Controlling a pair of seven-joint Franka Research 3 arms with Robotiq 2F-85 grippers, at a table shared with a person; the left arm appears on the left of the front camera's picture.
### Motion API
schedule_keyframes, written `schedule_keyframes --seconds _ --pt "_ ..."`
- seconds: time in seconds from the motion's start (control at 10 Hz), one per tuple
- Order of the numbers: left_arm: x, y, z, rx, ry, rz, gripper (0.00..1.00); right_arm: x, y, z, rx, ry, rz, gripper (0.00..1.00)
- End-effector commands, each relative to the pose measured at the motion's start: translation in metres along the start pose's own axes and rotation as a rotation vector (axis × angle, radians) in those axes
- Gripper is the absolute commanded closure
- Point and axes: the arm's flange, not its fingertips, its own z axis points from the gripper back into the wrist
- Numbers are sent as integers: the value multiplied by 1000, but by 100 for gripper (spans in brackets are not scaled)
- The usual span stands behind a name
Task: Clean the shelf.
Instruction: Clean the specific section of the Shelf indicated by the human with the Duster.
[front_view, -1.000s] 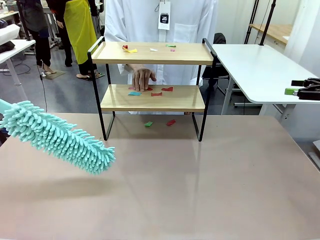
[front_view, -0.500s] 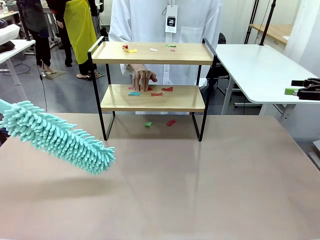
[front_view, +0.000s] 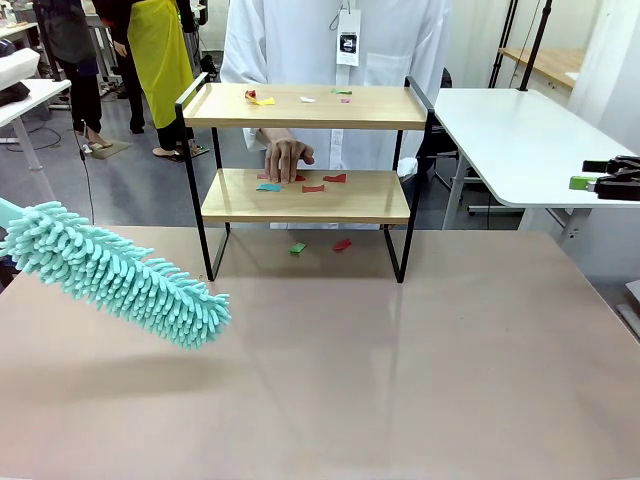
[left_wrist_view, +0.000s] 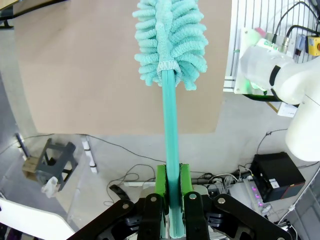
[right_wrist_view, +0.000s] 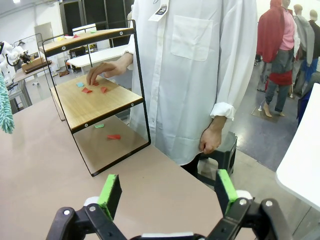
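The shelf (front_view: 305, 105) stands at the table's far side, and its lower board (right_wrist_view: 95, 102) also shows in the right wrist view. Coloured paper scraps lie on the top board (front_view: 262, 100), on the lower board (front_view: 313, 187) and on the table under it (front_view: 342, 244). A person's hand (front_view: 287, 157) rests fingers-down on the lower board among the scraps. My left gripper (left_wrist_view: 172, 200) is shut on the handle of a teal fluffy duster (front_view: 120, 275), held over the table's left side, apart from the shelf. My right gripper (right_wrist_view: 167, 192) is open at the far right (front_view: 600, 182), holding nothing.
The person in a white coat stands right behind the shelf, the other hand (right_wrist_view: 211, 140) hanging down. A white table (front_view: 510, 130) stands at the back right. The beige table (front_view: 400, 350) stretches bare in front of the shelf. Other people stand farther back on the left.
The person's body has shifted slightly to the right while the hand stays on the lower board. The duster and both arms have not moved.
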Motion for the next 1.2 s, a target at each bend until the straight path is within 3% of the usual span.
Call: schedule_keyframes --seconds 0.0,0.1,0.4,0.6,1.0,1.1 --pt "-1 -1 2 2 -6 4 87 3 1 1 -2 4 5 0" --pt "0 0 0 0 0 0 87 3 1 1 -2 4 5 0" --pt "20 -10 -2 8 -232 3 87 3 1 1 -2 4 5 0" --pt "62 -21 -11 12 -361 55 87 3 1 1 -2 4 5 0" --pt "147 -57 -34 57 -628 431 87 3 1 1 -2 4 5 0" --pt "162 -60 -41 67 -651 546 87 3 1 1 -2 4 5 0"
